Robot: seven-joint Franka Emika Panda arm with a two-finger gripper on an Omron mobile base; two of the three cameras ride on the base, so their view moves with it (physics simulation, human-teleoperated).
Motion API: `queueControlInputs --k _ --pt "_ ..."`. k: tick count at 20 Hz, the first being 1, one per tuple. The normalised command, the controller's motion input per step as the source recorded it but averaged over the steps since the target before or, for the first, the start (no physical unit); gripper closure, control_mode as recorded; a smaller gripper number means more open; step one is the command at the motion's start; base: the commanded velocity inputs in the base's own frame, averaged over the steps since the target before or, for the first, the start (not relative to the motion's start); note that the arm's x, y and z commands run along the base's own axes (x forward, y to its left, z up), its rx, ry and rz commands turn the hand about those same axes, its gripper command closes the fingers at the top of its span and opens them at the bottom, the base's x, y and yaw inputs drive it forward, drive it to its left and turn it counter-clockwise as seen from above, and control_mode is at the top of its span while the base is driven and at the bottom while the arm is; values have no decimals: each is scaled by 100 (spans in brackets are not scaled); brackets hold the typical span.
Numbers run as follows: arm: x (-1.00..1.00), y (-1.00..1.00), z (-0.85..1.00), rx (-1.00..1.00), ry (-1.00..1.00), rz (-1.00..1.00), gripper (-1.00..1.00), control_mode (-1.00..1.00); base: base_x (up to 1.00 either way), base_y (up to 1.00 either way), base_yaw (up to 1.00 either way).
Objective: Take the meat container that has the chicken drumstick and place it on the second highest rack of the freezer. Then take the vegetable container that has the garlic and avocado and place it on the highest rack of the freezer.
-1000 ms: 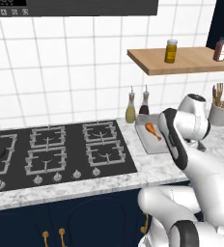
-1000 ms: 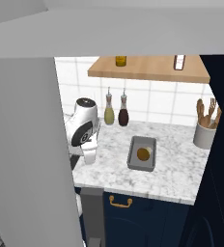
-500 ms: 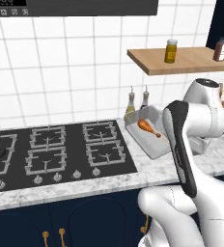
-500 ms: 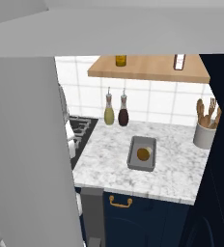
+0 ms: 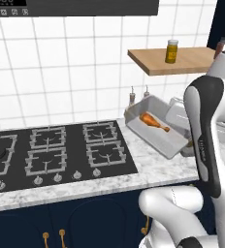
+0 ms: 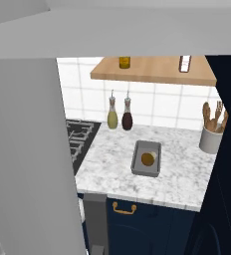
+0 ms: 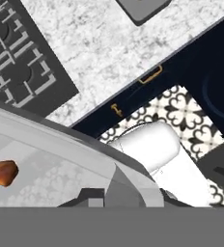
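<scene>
Gripper fingers behind the white arm; chicken drumstick (image 7: 1,172) cut off at left edge

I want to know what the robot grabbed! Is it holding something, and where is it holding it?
Yes, it holds the grey tray with the drumstick, lifted and tilted above the counter. The tool grips the tray by its rim, at the edge on the arm's side.

Grey tray (image 6: 146,170) w/ avocado (image 6: 148,159) on counter (image 6: 182,174), near two bottles (image 6: 120,114).

Two trays (image 5: 158,133) (image 6: 146,158), two bottles (image 6: 112,115) (image 6: 127,116), one drumstick (image 5: 152,120).
</scene>
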Motion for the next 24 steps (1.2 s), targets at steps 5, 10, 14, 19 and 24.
queueControlInputs --k 5,10,14,19,24 --pt "-53 1 41 0 0 5 100 -100 0 0 0" --pt "-6 2 1 0 0 0 100 100 -42 53 0" --pt "0 0 0 0 0 0 100 100 -30 100 0" --pt "0 0 0 0 0 0 100 100 0 100 0" --pt "0 0 0 0 0 0 100 100 -56 72 -20"
